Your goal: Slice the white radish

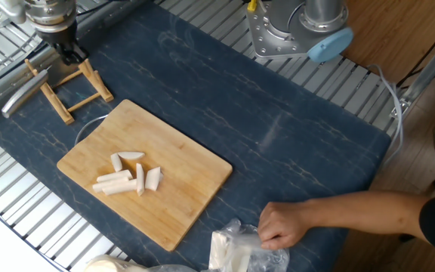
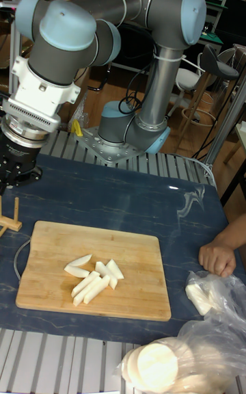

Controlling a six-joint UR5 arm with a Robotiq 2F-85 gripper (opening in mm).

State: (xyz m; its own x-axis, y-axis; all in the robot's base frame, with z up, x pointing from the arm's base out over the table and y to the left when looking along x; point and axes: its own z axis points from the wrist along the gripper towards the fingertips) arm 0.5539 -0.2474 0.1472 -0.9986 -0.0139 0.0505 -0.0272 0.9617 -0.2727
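White radish (image 1: 128, 175) sits cut up — a cluster of sticks and wedges lying near the middle of the bamboo cutting board (image 1: 191, 181), pieces touching or just beside one another, nothing gripping them. The board lies flat on the dark blue mat (image 1: 278, 113) that covers the bench. Up at 11 o'clock from the board the claw (image 1: 70, 53) points down right at the small wooden rack (image 1: 70, 87), its tips by the rack's far upright; whether its fingers are spread or pinched, I cannot tell from either view. A knife (image 1: 23, 91) rests on that rack, grey handle sticking out toward the 9 o'clock edge. Down at 4 o'clock from the board, a person's hand (image 1: 282, 225) is on a clear plastic bag (image 1: 240, 249) with white pieces inside. In the tall view, another bag at the bench's near edge shows a round cream-white disc (image 2: 157, 366) — well apart from the sliced pile on the board
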